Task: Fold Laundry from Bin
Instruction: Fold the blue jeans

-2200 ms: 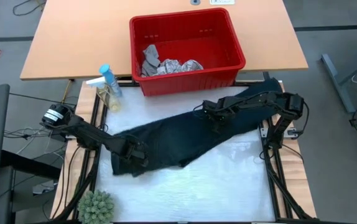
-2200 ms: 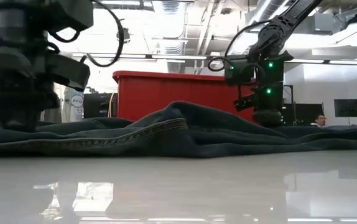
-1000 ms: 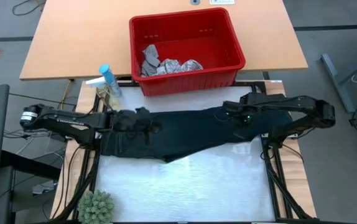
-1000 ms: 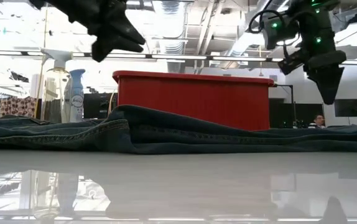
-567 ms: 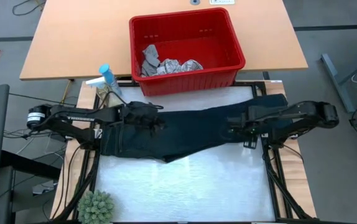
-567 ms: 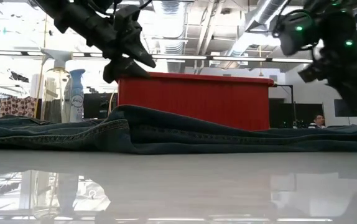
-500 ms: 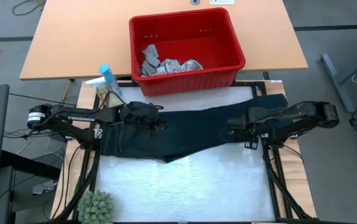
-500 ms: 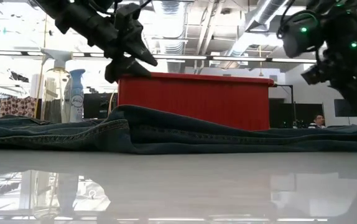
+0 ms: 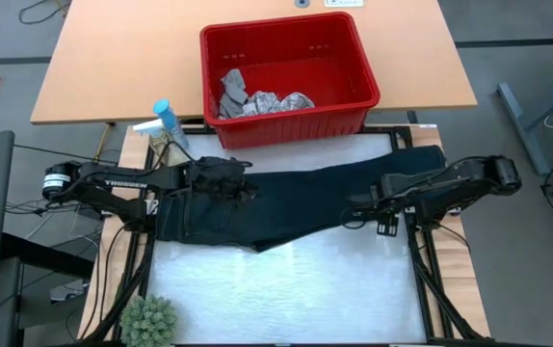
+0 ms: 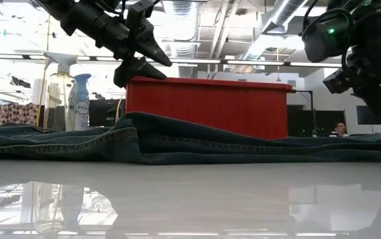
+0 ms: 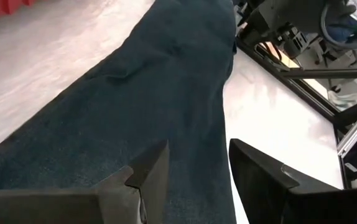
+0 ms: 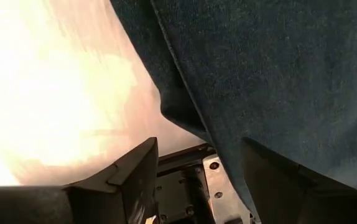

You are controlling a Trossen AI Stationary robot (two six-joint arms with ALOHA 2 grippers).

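Lying flat across the white table [image 9: 286, 280], the dark trousers [image 9: 286, 198] stretch from the left edge to the right edge, folded over on themselves so that a stitched seam shows along the near side in the low view. At the far left of the table's back edge stand two spray bottles [image 9: 168, 130], one with a blue cap, and at the near left corner sits a small green plant [image 9: 149, 320]. The left gripper [image 9: 241, 185] hovers above the left part of the trousers, clear of the cloth — in the low view it hangs well above the fabric, and its wrist view shows the two fingers [image 11: 153, 171] standing apart with nothing between them, only the blue-black denim below. Behind the table, on a wooden desk [image 9: 113, 58], sits the red bin [image 9: 349, 48]; inside it, toward its left near corner, lie a grey cloth [image 9: 231, 89] and a white cloth with grey print [image 9: 281, 101], touching each other. Further right, the right gripper [image 9: 356, 207] is over the right half of the trousers near their front edge — its fingers [image 12: 138, 174] too are spread with nothing held, looking down on the denim's edge and the bright table beside it.
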